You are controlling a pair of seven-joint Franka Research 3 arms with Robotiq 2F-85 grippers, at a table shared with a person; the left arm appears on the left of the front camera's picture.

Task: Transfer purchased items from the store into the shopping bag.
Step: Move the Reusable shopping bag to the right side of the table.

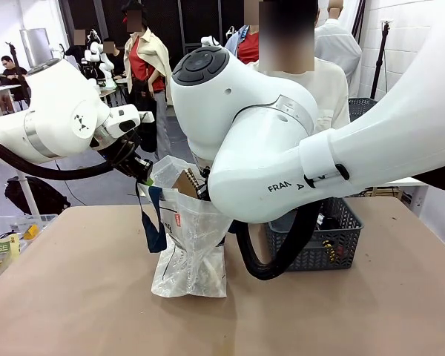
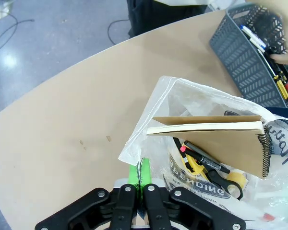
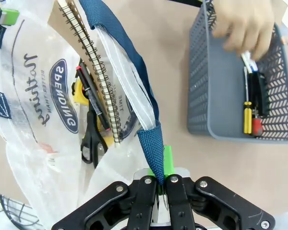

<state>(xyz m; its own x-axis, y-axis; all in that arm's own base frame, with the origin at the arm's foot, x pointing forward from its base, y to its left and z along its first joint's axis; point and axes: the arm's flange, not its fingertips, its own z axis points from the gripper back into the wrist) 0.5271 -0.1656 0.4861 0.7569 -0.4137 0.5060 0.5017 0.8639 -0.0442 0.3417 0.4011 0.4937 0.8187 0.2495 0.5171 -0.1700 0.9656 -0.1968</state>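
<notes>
The shopping bag (image 1: 189,248) stands mid-table. The left gripper (image 2: 140,173) is clamped tight on its plastic rim, and the right gripper (image 3: 162,166) on the navy strap handle (image 3: 151,143), apparently spreading the mouth for loading. A spiral notebook (image 2: 221,146) and scissors (image 3: 90,141) lie inside. The person's hand (image 3: 245,24) reaches into the mesh basket (image 3: 201,96) beside it.

translucent shopping bag (image 1: 189,259) upright, tan notebook (image 2: 225,148) inside

Right gripper (image 3: 161,178) has its jaws pinched shut on the navy strap (image 3: 151,143) of the shopping bag (image 3: 33,124). Up and left of the jaws the bag gapes open, with a spiral notebook (image 3: 93,72), black scissors (image 3: 91,139) and a marker (image 3: 91,98) inside. Up and right of the jaws, a grey mesh basket (image 3: 216,110) sits on the surface (image 3: 173,72), with a person's hand (image 3: 245,24) reaching into it.
</notes>
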